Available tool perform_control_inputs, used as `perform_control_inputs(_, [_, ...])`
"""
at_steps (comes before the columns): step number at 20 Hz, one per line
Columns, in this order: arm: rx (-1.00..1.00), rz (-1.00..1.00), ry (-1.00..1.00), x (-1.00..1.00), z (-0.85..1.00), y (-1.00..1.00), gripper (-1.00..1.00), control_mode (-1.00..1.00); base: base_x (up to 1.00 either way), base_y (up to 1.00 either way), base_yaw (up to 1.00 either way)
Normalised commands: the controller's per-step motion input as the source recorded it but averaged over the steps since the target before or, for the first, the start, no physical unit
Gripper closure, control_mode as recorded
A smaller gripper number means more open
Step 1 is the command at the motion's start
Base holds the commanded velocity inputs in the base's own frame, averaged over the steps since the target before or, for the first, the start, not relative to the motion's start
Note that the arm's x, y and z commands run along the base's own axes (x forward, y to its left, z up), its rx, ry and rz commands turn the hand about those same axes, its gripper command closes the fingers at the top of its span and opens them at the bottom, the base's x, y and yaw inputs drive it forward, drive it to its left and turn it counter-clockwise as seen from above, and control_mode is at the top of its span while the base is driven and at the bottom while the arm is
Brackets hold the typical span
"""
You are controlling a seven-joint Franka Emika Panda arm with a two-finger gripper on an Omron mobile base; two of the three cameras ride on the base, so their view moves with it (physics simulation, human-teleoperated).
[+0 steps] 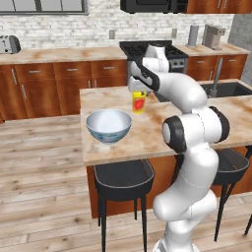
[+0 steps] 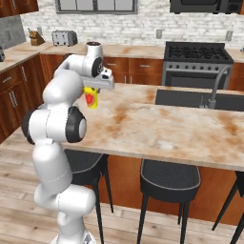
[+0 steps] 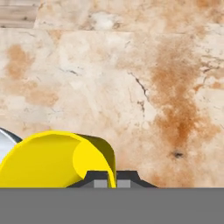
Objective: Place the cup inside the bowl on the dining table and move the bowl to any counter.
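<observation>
The cup (image 1: 139, 102) is a small yellow cylinder with a red patch on its side, smooth and glossy, and it sits near the centre of the left base view, just under the gripper (image 1: 138, 93). The gripper is closed on the cup's rim: in the hand view the two dark fingertips (image 3: 101, 178) pinch the thin yellow wall at the bottom of the frame, one inside and one outside. Whether the cup's base touches the table cannot be told. The cup's inside is plain yellow and holds nothing. The bowl (image 1: 109, 125) stands left of centre and lower in the left base view, just beside the cup but apart from it; it is round and deep, white inside, pale blue-grey and patterned outside, and nothing lies in it. Both are over the table (image 1: 147, 140), a beige marbled stone slab with rusty blotches and fine dark cracks on a red-brown wood body. In the right base view the cup shows at upper left, almost wholly in view beside the white arm.
</observation>
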Motion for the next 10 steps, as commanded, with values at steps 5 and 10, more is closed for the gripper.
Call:
perform_control_inputs(5, [0.0,0.0,-0.07,-0.26,0.25,0.27,1.0,-1.0,0.0,0.0,0.0])
perform_control_inputs(10, [0.0,0.0,-0.04,-0.17,0.03,0.39,1.0,-1.0,0.0,0.0,0.0])
